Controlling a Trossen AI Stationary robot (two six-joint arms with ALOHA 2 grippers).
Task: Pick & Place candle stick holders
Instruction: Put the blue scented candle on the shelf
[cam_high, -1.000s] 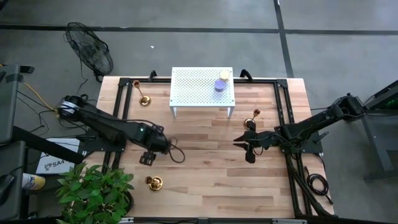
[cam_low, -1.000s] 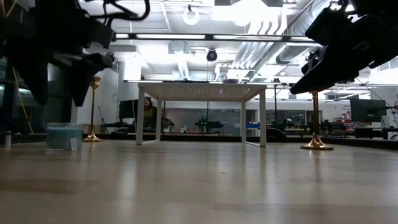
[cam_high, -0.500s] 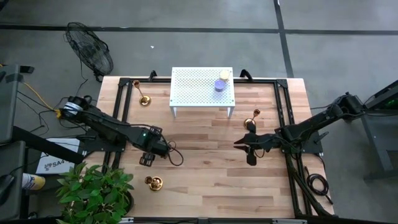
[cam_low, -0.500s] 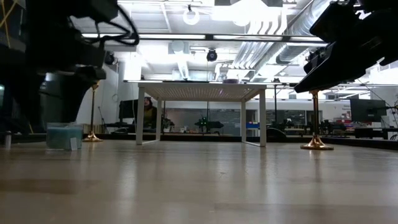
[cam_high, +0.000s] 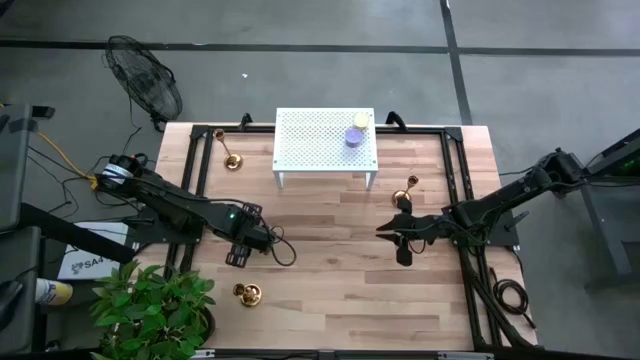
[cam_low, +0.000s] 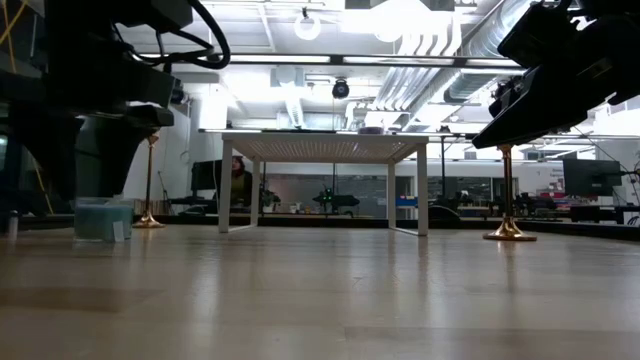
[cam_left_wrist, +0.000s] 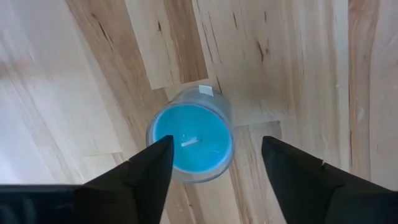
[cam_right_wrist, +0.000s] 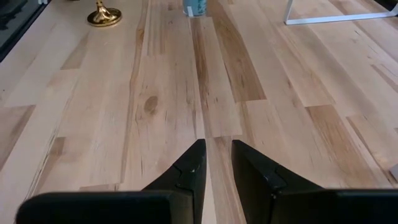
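Candle stick holders sit at three separate spots on the wooden table (cam_high: 330, 290), none of them in a gripper: one (cam_high: 232, 160) near the far left corner, one (cam_high: 247, 293) near the front left edge, and one (cam_high: 403, 193) on the right half, just beyond the right gripper.

The table is the largest thing here, with a black frame rail (cam_high: 200, 170) down each side and wide bare boards across its middle and front. At the far edge stands a white perforated shelf (cam_high: 320, 140) on thin legs; on its top right corner a purple candle (cam_high: 353, 137) and a yellow candle (cam_high: 361, 121) rest side by side. The space under the shelf is open in the low view.

The left arm reaches in from the left edge. Its left gripper (cam_left_wrist: 214, 155) hangs straight above a blue candle (cam_left_wrist: 193, 142) in a clear glass jar, fingers part open and gripping nothing. In the low view that jar (cam_low: 103, 219) stands on the boards at the left, with the far left holder (cam_low: 150, 180) behind it.

The right arm comes in from the right edge. Its right gripper (cam_right_wrist: 214, 163) is over bare boards near the table's middle, fingers a narrow gap apart, almost closed, with nothing between them. The front left holder (cam_right_wrist: 104, 14) shows far across the table in its wrist view.
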